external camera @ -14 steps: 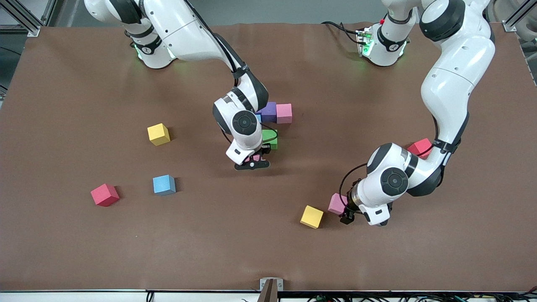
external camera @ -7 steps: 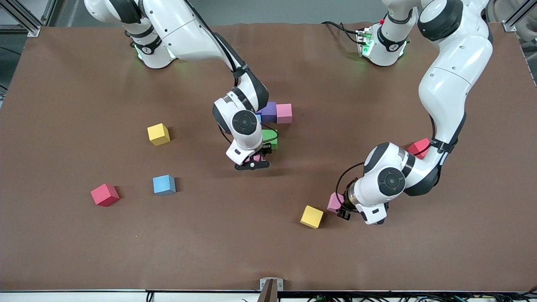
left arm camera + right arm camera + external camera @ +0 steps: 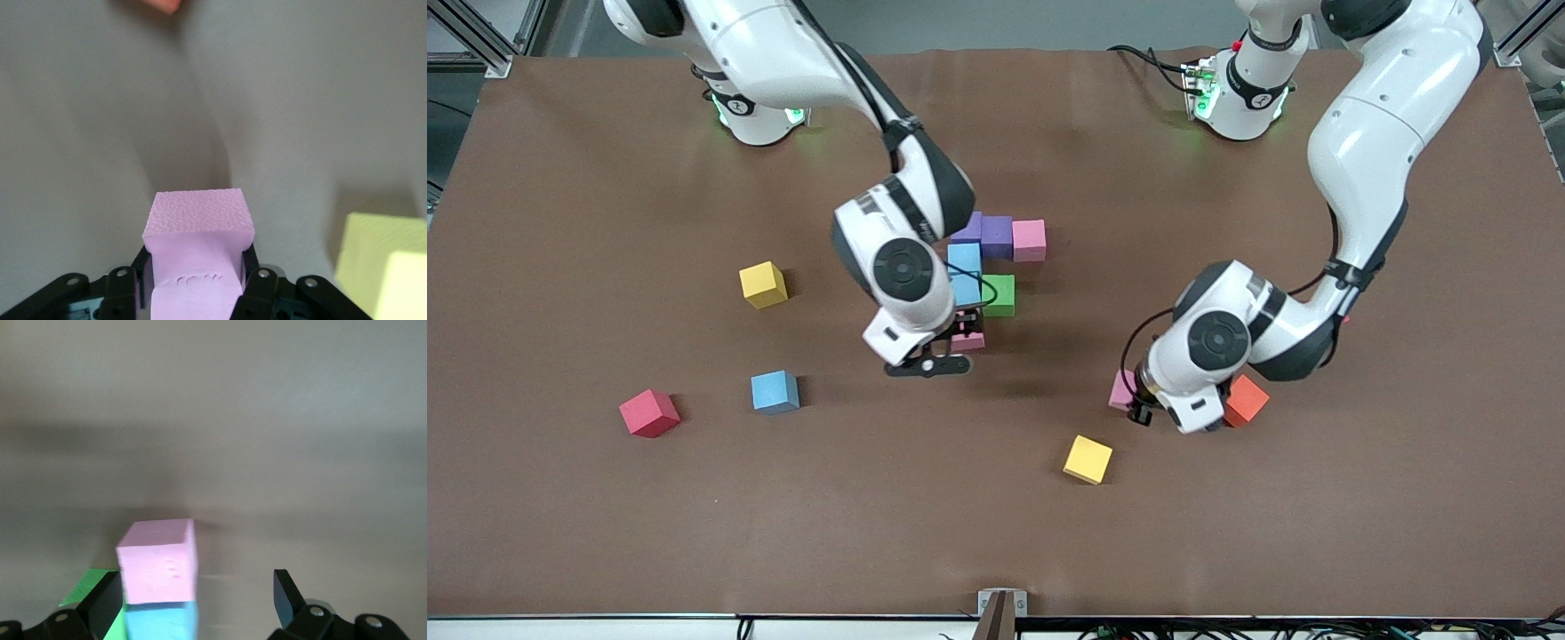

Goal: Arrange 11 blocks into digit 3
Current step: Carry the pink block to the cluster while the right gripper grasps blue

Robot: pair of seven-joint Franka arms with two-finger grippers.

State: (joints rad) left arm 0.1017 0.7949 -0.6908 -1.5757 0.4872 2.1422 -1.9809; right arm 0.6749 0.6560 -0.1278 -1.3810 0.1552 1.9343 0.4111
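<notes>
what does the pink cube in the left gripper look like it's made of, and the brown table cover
The pink cube, pinched in the left gripper, looks like matte foam: its face is finely pebbled, without shine, and dented near the fingers. The brown table cover seems a dull sheet, perhaps fabric or paper, with faint ripples; which one is unclear.

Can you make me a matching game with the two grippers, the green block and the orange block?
1. left gripper
2. right gripper
3. green block
4. orange block

A. open, over the figure's pink block
B. beside a blue block
C. shut on a loose pink block
D. on the table beside the left gripper

Pairs: 1-C, 2-A, 3-B, 4-D
</notes>
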